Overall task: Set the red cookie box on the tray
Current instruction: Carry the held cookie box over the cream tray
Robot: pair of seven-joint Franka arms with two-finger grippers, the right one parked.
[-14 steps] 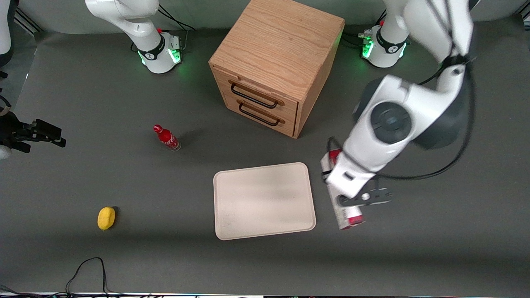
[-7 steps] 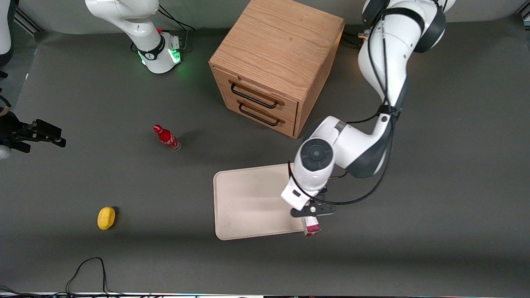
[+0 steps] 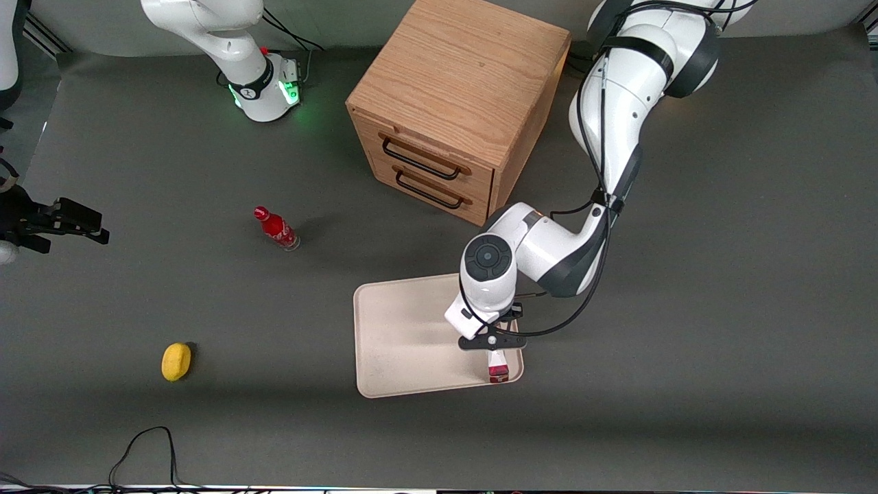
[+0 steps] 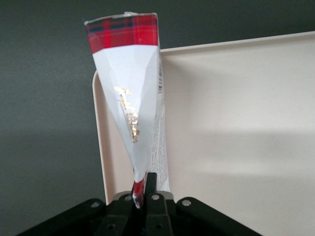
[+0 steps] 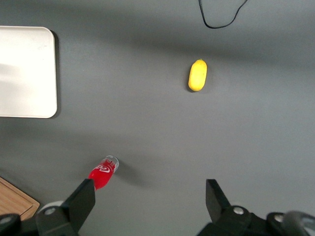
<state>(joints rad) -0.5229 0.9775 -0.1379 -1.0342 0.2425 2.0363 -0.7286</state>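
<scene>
My left gripper (image 3: 495, 342) is shut on the red cookie box (image 3: 498, 368), a long thin red and white carton. It holds the box over the cream-white tray (image 3: 405, 336), just inside the tray's rim toward the working arm's end and near the tray corner closest to the front camera. In the left wrist view the box (image 4: 129, 83) runs out from between the shut fingers of the gripper (image 4: 145, 189), its plaid red end over the tray's rim (image 4: 101, 147). Whether the box touches the tray I cannot tell. The tray's corner also shows in the right wrist view (image 5: 24, 73).
A wooden two-drawer cabinet (image 3: 456, 103) stands farther from the front camera than the tray. A small red bottle (image 3: 276, 228) and a yellow lemon-like object (image 3: 175, 361) lie toward the parked arm's end. A black cable (image 3: 140, 446) lies near the table's front edge.
The left arm has carried the box from the table beside the tray to over the tray, moving toward the parked arm's end. The gripper stays shut on it.
</scene>
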